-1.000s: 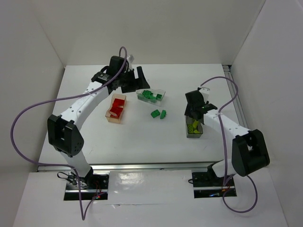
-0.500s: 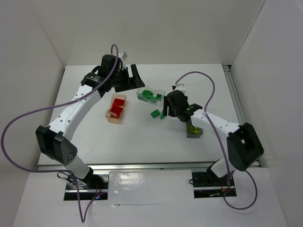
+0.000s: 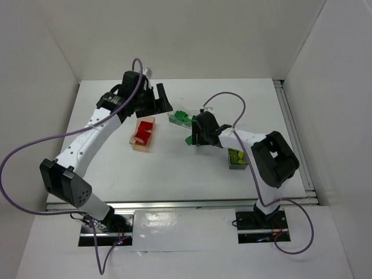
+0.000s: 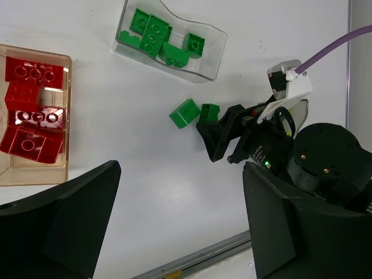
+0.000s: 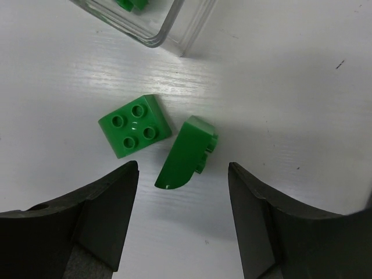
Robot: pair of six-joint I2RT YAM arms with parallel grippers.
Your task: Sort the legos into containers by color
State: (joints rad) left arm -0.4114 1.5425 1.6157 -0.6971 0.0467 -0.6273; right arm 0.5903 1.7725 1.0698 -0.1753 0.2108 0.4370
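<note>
Presently, right pincer (image 5: 181,168): spread wide and grasping nothing, low over the surface (image 5: 290,87).
Tipped green brick (image 5: 187,152): on its side in the gap between the right pincer's fingers (image 5: 104,209), touching neither.
Studded green brick (image 5: 135,133): flat, studs up, just beside the tipped one, just past one fingertip.
Clear tub (image 4: 212,55): near the loose pair, holding several green bricks (image 4: 152,36).
Tan tub (image 4: 65,116): red bricks (image 4: 29,110) inside.
Dark grey tub (image 3: 238,164): yellow-green bricks (image 3: 235,155) inside, beside the right arm.
Left pincer (image 3: 156,100): released, empty, raised beyond the tan tub.
</note>
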